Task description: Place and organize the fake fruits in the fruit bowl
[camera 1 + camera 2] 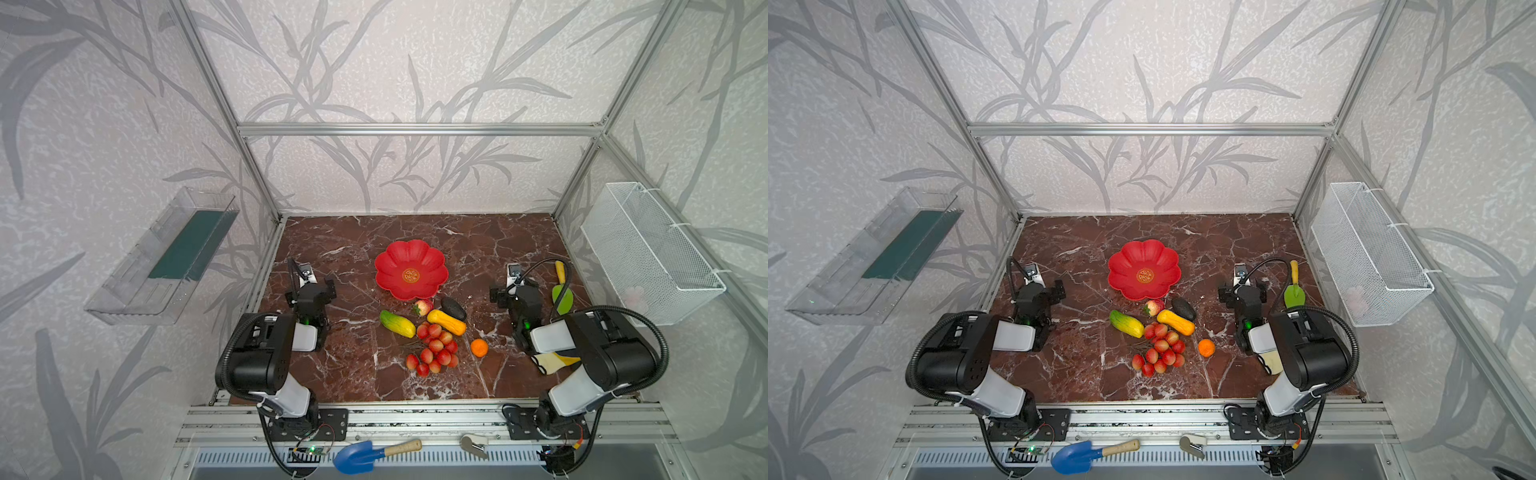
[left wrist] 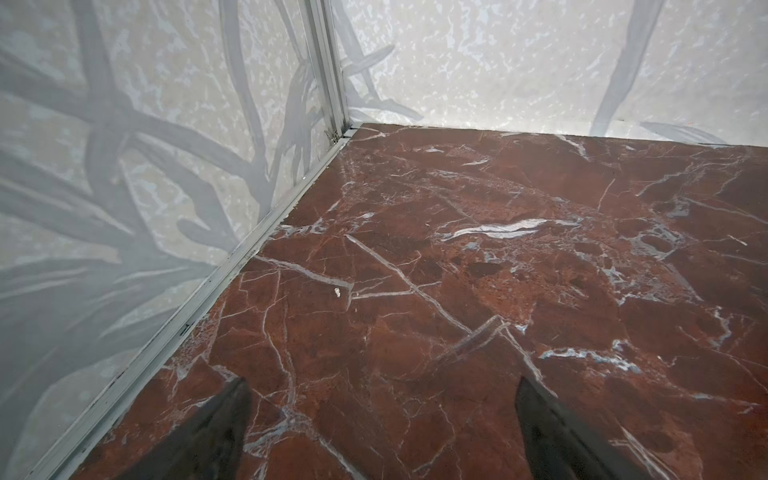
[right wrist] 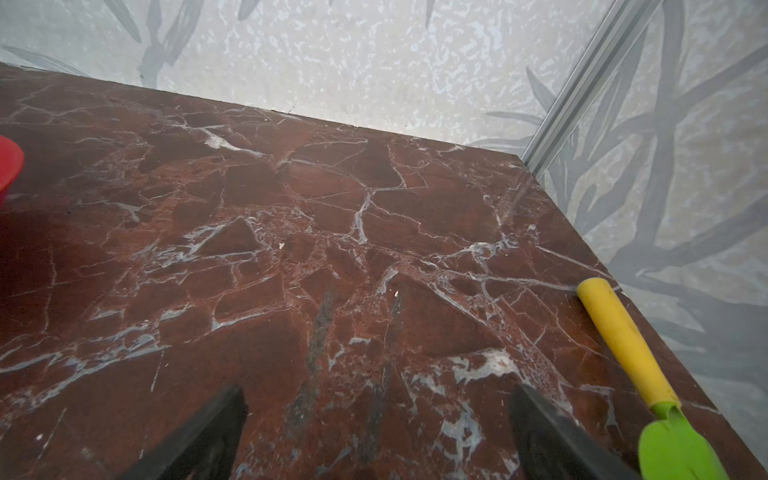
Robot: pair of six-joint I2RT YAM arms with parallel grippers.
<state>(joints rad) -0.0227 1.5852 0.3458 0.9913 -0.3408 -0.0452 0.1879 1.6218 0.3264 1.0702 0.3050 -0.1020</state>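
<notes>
Fruit bowl, a shallow glossy red flower-shaped dish [image 1: 410, 270], empty at the middle of the brown marble table [image 1: 332, 249]; plastic fruits clustered just before it: red-cream strawberry [image 1: 423, 307] at its rim, dark avocado [image 1: 453, 308], yellow-orange oblong [image 1: 446, 322], green-yellow oblong [image 1: 397, 324], bunch of red berries [image 1: 436, 349], small orange ball [image 1: 479, 348]. Jaws of both arms stand wide apart, empty, well clear at either side. Likely hazards: crowded fruits nudged and rolling; the dish sliding. Green trowel with yellow handle [image 1: 562, 291] and yellow-black glove [image 1: 552, 362] lie by the right arm
</notes>
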